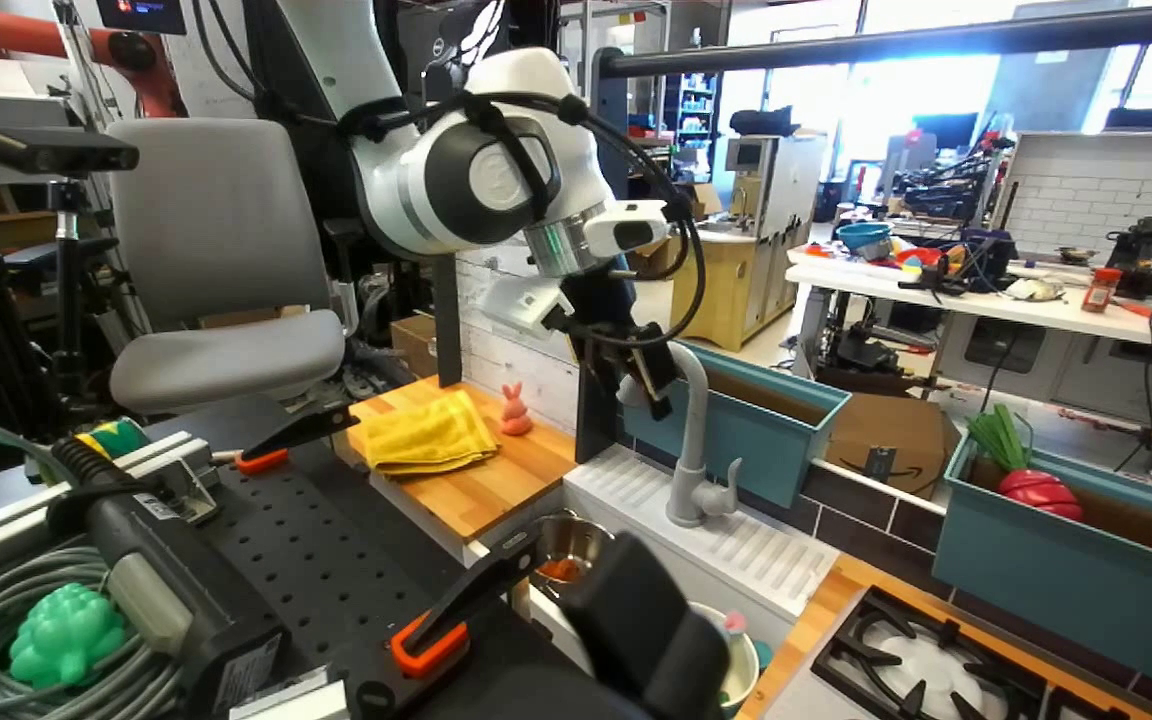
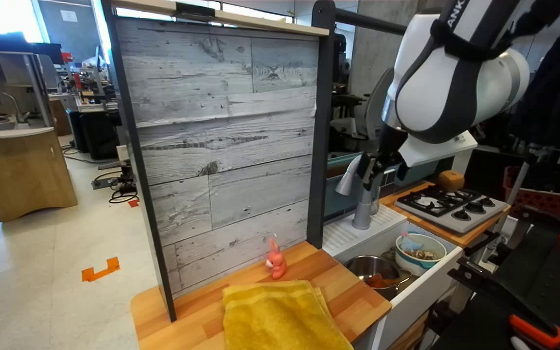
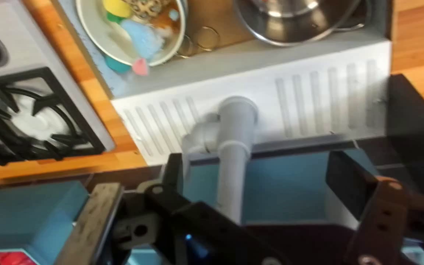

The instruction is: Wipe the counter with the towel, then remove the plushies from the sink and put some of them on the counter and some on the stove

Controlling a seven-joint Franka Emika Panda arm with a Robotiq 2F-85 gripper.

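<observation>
Wrist view's got the black two-fingered hand (image 3: 260, 173) spread wide near the grey curved gooseneck tap (image 3: 236, 152), teal rectangular bin (image 3: 289, 191) behind. In both exterior views the bright yellow cloth towel (image 1: 431, 435) lies folded on the light-brown wooden table (image 1: 496, 495). Multicoloured plushies (image 3: 142, 38) sit in a round white bowl (image 3: 92, 22) inside the pale rectangular sink (image 3: 271, 79).

The letters "ANK" (image 2: 456, 13) stand on the robot arm (image 2: 457, 82), right in an exterior view; a far cardboard box (image 1: 886, 428) bears a smile-arrow logo (image 1: 904, 476).
</observation>
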